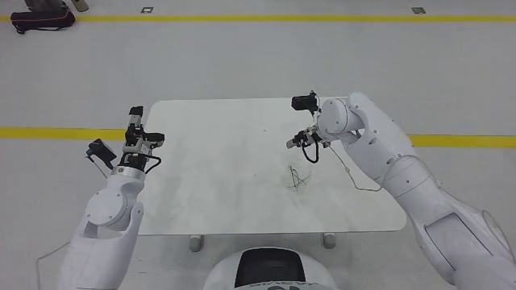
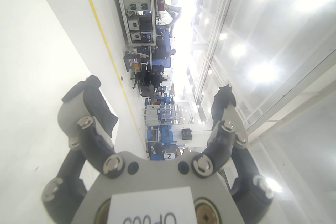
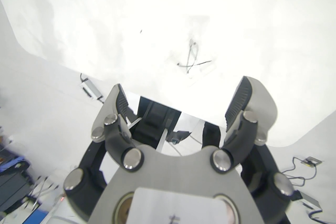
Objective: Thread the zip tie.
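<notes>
Because the zip tie (image 1: 298,179) lies flat on the white table (image 1: 226,185) as thin dark strands crossing one another, the pickup looks like the step most likely to fail. A thing this slender gives the pads little to bite on, so it could slide along the table or spring away as they close. Where the strands cross (image 3: 193,59), a pinch could trap two lengths at once and leave neither the tail nor the head free for threading. I cannot tell from these views which end is which, so a grasp at the wrong end is also a risk. The right end effector (image 1: 300,139) hangs above the table near the zip tie, on the side away from the robot, its fingers spread and nothing between them (image 3: 182,86). Coming down too steeply from there could press the pads into the table rather than around a strand. The left end effector (image 1: 135,117) sits well apart from the zip tie, by the table's left edge, also spread and empty (image 2: 157,88). Bringing it across to meet a limp, swaying tail could cause a missed alignment.
</notes>
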Robot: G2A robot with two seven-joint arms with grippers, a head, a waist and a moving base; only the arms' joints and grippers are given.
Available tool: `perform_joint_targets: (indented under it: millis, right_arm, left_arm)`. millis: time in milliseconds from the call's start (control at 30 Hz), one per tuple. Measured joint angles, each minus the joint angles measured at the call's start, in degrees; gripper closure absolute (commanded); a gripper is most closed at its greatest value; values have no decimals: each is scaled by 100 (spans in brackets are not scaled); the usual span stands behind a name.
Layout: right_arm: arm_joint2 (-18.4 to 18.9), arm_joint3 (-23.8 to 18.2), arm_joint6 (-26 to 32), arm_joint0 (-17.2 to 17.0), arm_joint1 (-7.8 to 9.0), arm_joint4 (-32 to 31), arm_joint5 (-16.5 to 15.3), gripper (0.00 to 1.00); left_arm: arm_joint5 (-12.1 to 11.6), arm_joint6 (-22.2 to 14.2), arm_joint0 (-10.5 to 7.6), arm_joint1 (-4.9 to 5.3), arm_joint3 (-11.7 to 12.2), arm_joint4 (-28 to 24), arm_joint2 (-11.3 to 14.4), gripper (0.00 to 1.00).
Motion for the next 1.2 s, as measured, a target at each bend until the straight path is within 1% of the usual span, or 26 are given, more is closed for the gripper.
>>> perform_joint_targets:
  millis: [67, 167, 467, 500, 567, 633, 700, 867, 1000, 1133, 1200]
  right_arm:
    - [-3, 51, 39, 68, 3, -233, -45, 0]
    - [-6, 41, 51, 44, 2, -103, -33, 0]
    - [-6, 41, 48, 45, 1, -102, -32, 0]
    - [-22, 51, 27, 23, -4, -107, -11, 0]
    - [-131, 30, -260, -194, -42, -143, 176, 0]
    - [-216, -27, -487, -334, -77, -191, 299, 0]
    - [-264, -43, -556, -427, -119, -228, 311, 0]
    - [-280, 110, -546, -564, -285, -474, 302, 0]
    - [-159, 241, -522, -667, -460, -571, 302, 0]
    - [7, 407, -428, -740, -657, -857, 303, 0]
    - [38, 437, -401, -743, -698, -960, 303, 0]
  left_arm:
    - [0, 0, 0, 0, 0, 0, 0, 0]
    - [0, 0, 0, 0, 0, 0, 0, 0]
    - [0, 0, 0, 0, 0, 0, 0, 0]
    - [0, 0, 0, 0, 0, 0, 0, 0]
    - [0, 0, 0, 0, 0, 0, 0, 0]
    - [0, 0, 0, 0, 0, 0, 0, 0]
    - [0, 0, 0, 0, 0, 0, 0, 0]
    - [0, 0, 0, 0, 0, 0, 0, 0]
    - [0, 0, 0, 0, 0, 0, 0, 0]
    - [0, 0, 0, 0, 0, 0, 0, 0]
    - [0, 0, 0, 0, 0, 0, 0, 0]
